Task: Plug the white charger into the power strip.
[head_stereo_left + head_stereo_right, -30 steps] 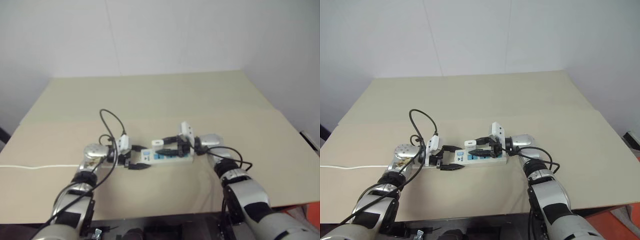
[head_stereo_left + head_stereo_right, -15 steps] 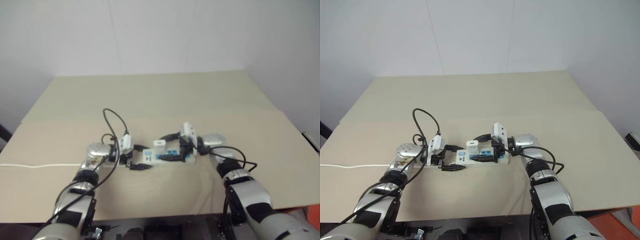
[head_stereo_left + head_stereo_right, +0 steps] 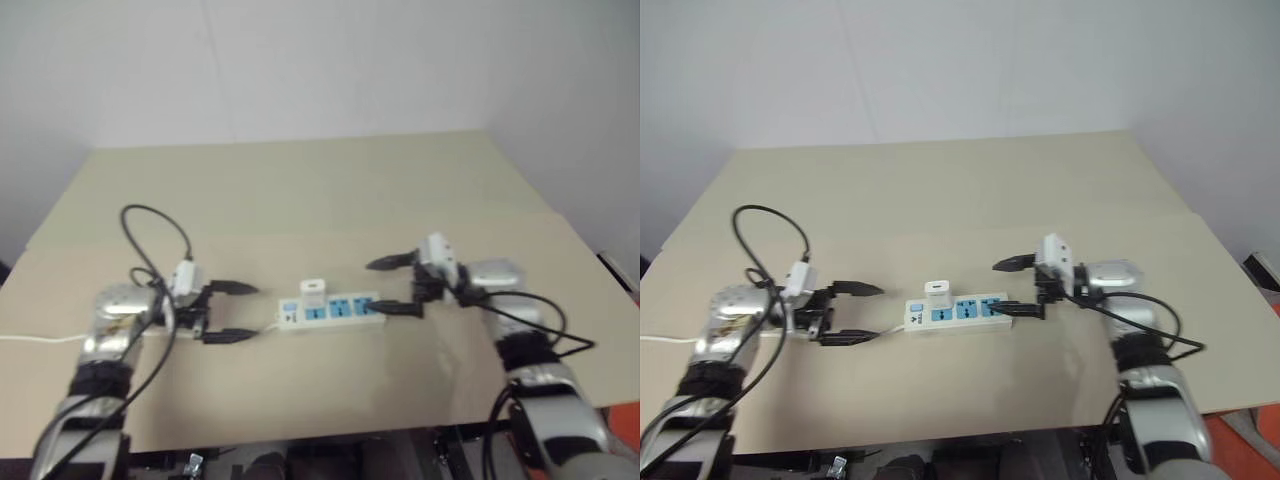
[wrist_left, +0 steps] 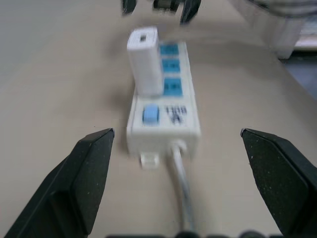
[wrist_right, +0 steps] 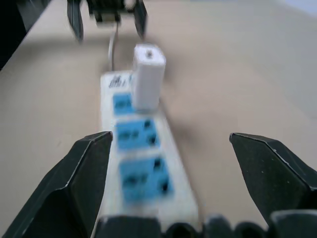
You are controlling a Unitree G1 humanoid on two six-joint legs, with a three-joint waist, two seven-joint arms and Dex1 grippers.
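Charger (image 3: 937, 293) standing upright in the power strip (image 3: 958, 311), seated in a socket at the switch end, nearest the left gripper (image 3: 852, 313). Top face up, long axis vertical, rising clear above the bar. Two blue socket faces open beside it on the side toward the right gripper (image 3: 1016, 287). Strip flat on the tan tabletop (image 3: 940, 190), near the middle, long axis running left to right between the two grippers; switch end and thin white cord (image 4: 179, 171) pointing toward the left one. Left gripper's black fingers (image 4: 77, 183) spread wide, gripping nothing, apart from the strip's switch end and aimed along it. Right gripper likewise spread wide and empty, one lower fingertip just at the strip's far end; touching or not, cannot tell. Both grippers facing each other across the strip.
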